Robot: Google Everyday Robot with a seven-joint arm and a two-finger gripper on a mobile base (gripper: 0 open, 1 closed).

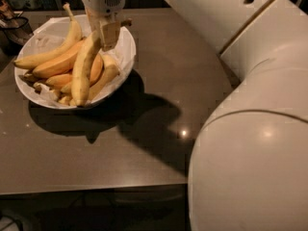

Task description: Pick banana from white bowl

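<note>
The white bowl [126,57] stands at the table's back left, lined with white paper and holding several bananas. My gripper [105,32] reaches down from above over the bowl's right half and is shut on the upper end of the banana [83,73], a thick pale-yellow one that slants down to the bowl's front rim. Its stem sticks out to the right of the gripper. A plump orange-toned banana [55,64] lies to its left. A slimmer long banana [50,52] with a thin stem curves along the back.
The brown table [144,143] runs to a front edge near the bottom. A dark wire object [13,23] sits at the far left. My arm's large white elbow [255,148] fills the right side.
</note>
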